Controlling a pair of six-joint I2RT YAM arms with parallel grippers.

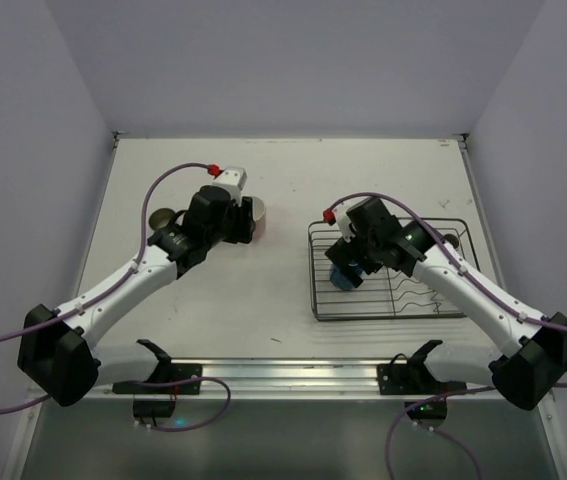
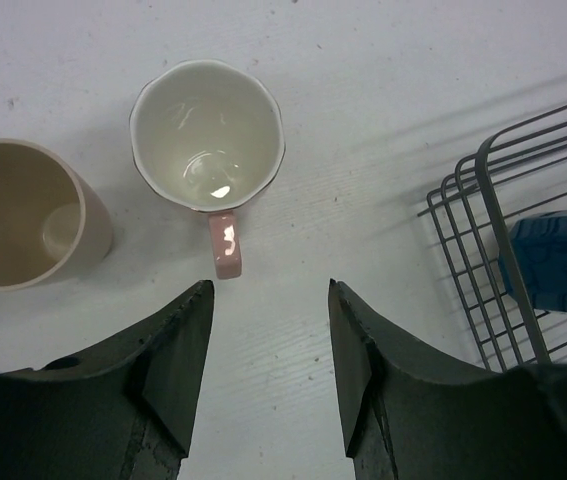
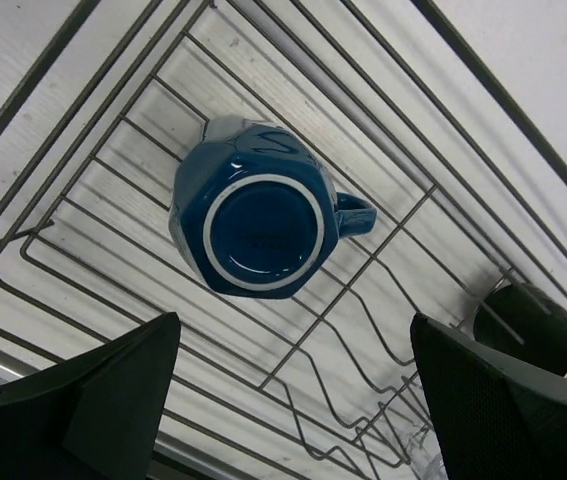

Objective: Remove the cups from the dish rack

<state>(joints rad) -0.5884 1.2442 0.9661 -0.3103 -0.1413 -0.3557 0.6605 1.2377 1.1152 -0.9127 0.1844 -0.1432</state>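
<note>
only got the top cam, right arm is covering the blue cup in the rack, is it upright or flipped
Observer: Flipped. The right wrist view shows the blue cup base up on the wires of the dish rack.
Operator: right fingers on it yet
Observer: No. The right gripper hangs above it, its fingers wide open on either side and clear of the cup.
Operator: left one holding anything
Observer: No. The left gripper is empty with its fingers apart. The pink cup stands upright on the table just ahead, handle pointing back toward them.
</note>
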